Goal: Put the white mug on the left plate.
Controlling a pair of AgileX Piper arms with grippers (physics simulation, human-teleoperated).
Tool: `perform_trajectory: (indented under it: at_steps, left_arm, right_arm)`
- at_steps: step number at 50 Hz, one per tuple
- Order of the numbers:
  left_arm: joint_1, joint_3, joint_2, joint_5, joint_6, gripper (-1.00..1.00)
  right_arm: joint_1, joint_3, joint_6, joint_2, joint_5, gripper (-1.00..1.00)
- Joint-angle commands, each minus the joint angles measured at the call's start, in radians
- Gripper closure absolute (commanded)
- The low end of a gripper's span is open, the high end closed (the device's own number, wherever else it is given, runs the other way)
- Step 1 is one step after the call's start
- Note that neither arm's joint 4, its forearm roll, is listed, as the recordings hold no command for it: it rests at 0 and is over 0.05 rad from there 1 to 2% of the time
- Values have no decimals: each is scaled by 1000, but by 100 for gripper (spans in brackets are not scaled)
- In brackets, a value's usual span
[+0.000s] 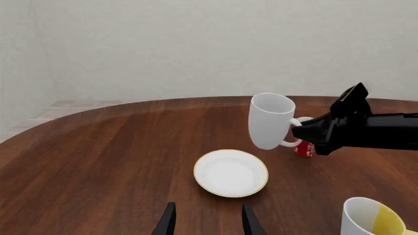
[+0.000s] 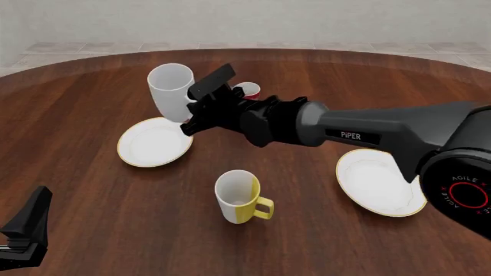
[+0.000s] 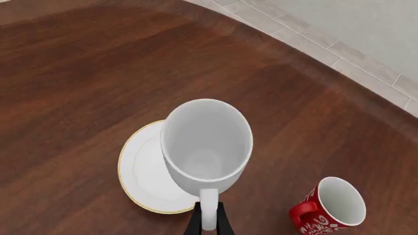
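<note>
Front view shows my right gripper (image 2: pixel 192 115) pinching the white mug (image 2: pixel 170 87) by its handle, upright in the upper left above the left plate (image 2: pixel 153 142), ready for lowering.

the white mug (image 2: pixel 170 87) is seen as a tall, plain, glossy all-white cup with a white loop handle. it is held clear of the table, roughly upright with a slight tilt, its open mouth up and its inside empty. it is carried above the far edge of the left plate (image 2: pixel 153 143), its handle turned toward the right. the left plate is a round, shallow white dish edged with a thin yellow-gold rim, laid flat on the brown wooden tabletop, nothing resting on it.
</note>
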Motion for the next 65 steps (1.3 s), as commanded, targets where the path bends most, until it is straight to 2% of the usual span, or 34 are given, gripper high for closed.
perform_trajectory:
  at_steps: [1, 51, 65]
  left_arm:
    - [0, 0, 0, 0, 0, -100]
    - [0, 0, 0, 0, 0, -100]
    - [0, 0, 0, 0, 0, -100]
  right_arm:
    - [14, -36, 15, 17, 8, 100]
    - [73, -70, 31, 21, 26, 100]
    - [65, -81, 33, 43, 26, 100]
